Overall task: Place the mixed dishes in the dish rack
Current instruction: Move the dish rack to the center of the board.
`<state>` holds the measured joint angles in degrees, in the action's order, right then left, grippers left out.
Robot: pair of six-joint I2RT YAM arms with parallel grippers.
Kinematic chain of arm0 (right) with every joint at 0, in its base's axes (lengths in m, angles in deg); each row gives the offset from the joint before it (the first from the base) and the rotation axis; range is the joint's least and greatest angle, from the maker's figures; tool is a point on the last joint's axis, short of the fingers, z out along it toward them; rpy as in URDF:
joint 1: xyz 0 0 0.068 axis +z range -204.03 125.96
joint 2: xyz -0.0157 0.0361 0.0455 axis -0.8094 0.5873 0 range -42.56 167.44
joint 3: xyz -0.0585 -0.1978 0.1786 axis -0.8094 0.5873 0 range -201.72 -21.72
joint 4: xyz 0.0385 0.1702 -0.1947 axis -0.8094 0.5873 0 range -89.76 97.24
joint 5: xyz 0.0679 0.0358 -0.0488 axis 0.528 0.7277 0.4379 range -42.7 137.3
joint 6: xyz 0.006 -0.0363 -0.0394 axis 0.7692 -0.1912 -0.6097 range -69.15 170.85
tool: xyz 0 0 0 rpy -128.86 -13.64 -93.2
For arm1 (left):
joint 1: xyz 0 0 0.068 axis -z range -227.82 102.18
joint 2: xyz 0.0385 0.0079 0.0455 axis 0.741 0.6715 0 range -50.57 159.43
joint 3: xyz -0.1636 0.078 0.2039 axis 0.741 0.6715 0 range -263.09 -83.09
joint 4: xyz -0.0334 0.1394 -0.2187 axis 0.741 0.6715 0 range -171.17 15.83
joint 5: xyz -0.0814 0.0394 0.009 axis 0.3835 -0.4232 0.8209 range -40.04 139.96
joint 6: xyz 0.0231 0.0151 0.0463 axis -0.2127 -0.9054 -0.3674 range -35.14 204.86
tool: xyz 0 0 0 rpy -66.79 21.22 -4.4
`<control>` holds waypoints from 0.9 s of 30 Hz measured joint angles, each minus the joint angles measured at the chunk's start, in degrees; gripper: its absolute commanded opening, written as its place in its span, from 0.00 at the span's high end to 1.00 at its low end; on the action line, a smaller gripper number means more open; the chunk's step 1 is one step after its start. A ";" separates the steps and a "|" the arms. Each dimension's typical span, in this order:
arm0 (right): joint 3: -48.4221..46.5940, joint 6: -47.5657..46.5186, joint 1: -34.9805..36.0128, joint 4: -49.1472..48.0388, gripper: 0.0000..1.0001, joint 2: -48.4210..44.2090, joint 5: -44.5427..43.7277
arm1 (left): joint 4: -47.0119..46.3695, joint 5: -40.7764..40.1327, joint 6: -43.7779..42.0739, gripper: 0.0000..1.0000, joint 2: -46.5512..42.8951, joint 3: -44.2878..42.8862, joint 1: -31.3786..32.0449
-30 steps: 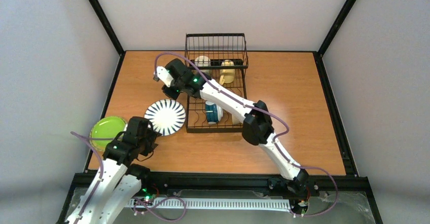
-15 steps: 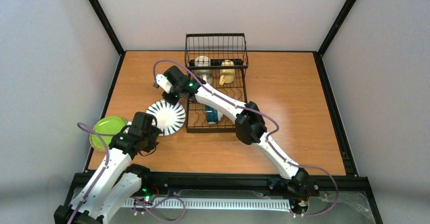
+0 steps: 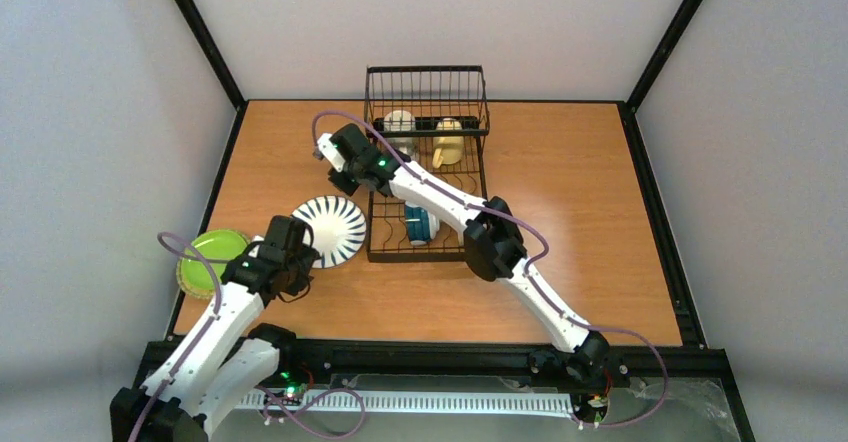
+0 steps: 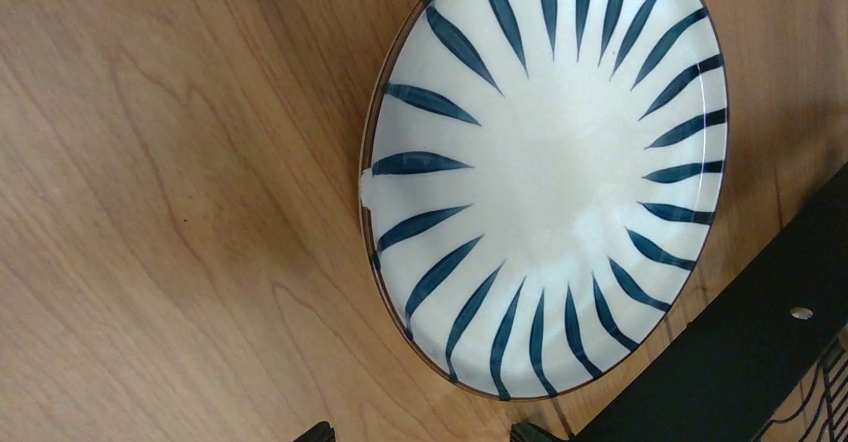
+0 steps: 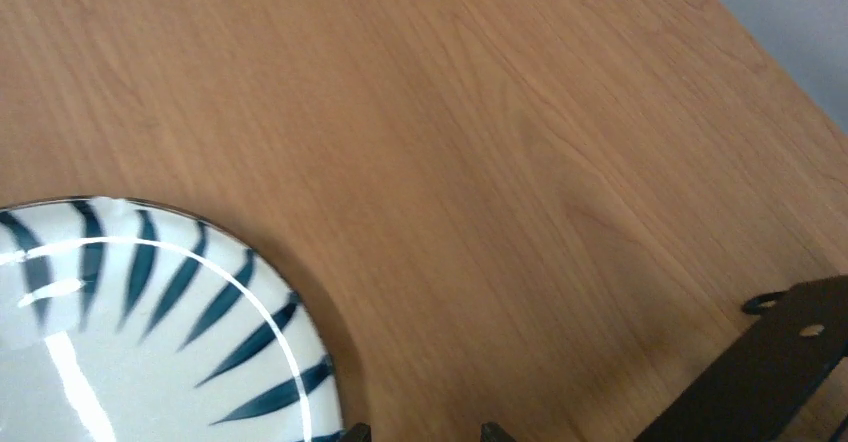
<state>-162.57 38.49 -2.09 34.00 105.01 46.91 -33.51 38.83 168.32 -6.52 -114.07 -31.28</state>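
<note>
Striped plate (image 3: pixel 328 230), top view: lying flat on table (image 3: pixel 560 212) just left of rack (image 3: pixel 420 259), being flanked by left gripper (image 3: pixel 297 252) near, right gripper (image 3: pixel 338 170) far.
Left wrist view: jaws being held wide, empty, rim just ahead.
Right wrist view: jaws parted, empty.
Pickup judged being prepared; rim needing pinching, then standing upright in slot.

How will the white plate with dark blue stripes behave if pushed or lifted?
The round white plate with dark blue stripes looks glazed, with bright reflections, so it is probably stiff, slippery and breakable. It lies flat on the wooden table, so a push likely slides it rather than tips it.
</note>
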 measured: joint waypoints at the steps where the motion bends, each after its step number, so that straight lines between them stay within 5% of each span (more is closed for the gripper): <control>1: 0.00 0.17 -0.37 -0.13 0.37 0.24 -0.07 | -0.20 0.00 0.00 0.00 0.50 -0.11 0.00; 27: -0.55 4.07 -2.45 0.33 0.36 2.95 -3.48 | -4.39 1.40 -0.07 0.00 5.29 -0.26 0.00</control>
<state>-163.12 42.55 -4.54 34.33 107.96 43.44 -37.90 40.23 168.26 -1.23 -114.33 -31.28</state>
